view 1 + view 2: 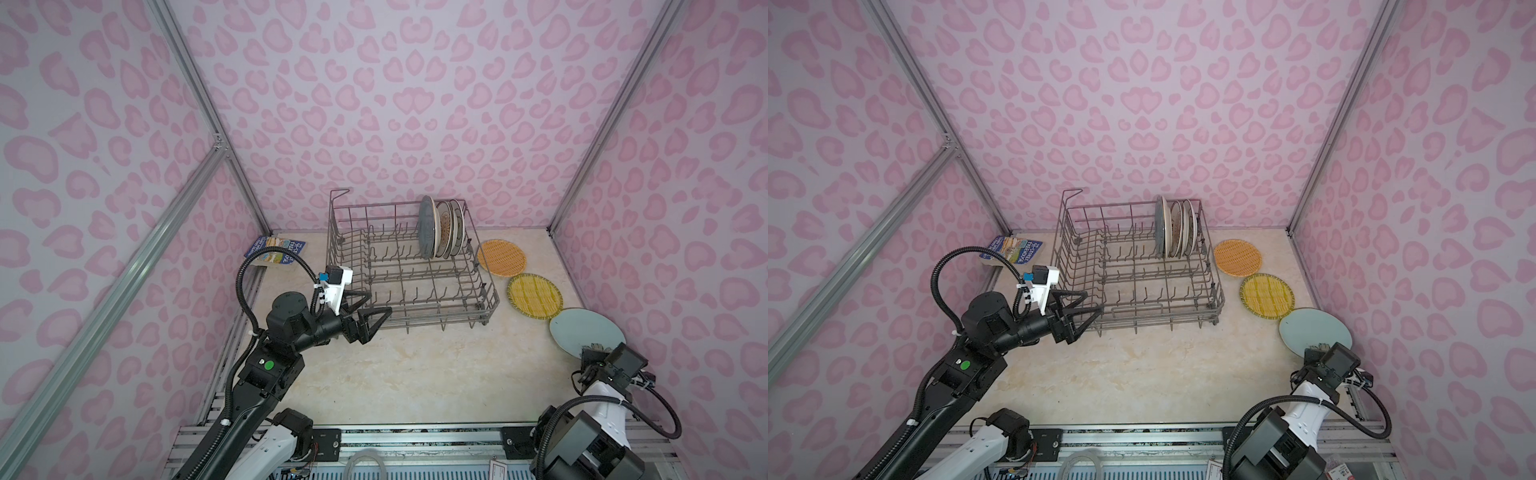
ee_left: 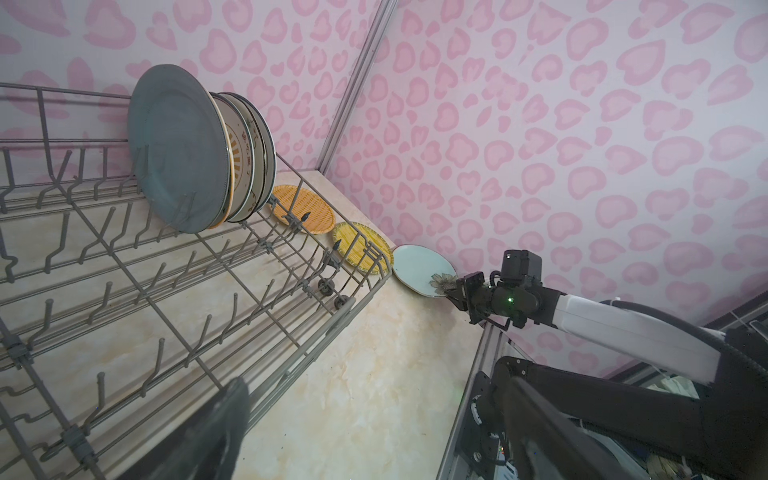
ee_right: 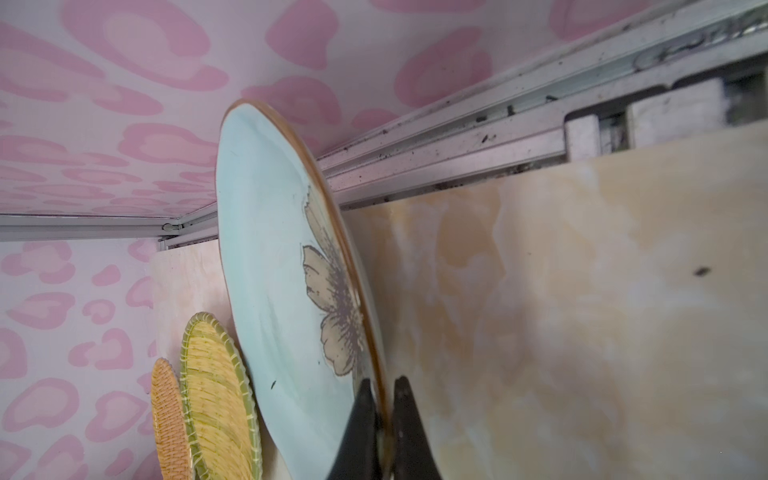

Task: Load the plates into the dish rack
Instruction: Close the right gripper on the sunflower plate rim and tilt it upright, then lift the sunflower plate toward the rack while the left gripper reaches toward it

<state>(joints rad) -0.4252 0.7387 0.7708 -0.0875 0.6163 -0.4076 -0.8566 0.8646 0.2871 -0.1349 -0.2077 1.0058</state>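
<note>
Since the pale blue-green plate (image 3: 266, 266) sits off the near right corner of the dish rack (image 1: 436, 309), the right gripper (image 3: 380, 399) is clenched on its rim, likely the only part thin enough to grasp. The left gripper (image 1: 376, 302), jaws spread and empty, stands at the rack's near left corner, well above it.

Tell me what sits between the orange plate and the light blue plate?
The yellow woven-look plate lies between the orange plate and the pale blue plate, as both top views show.
</note>
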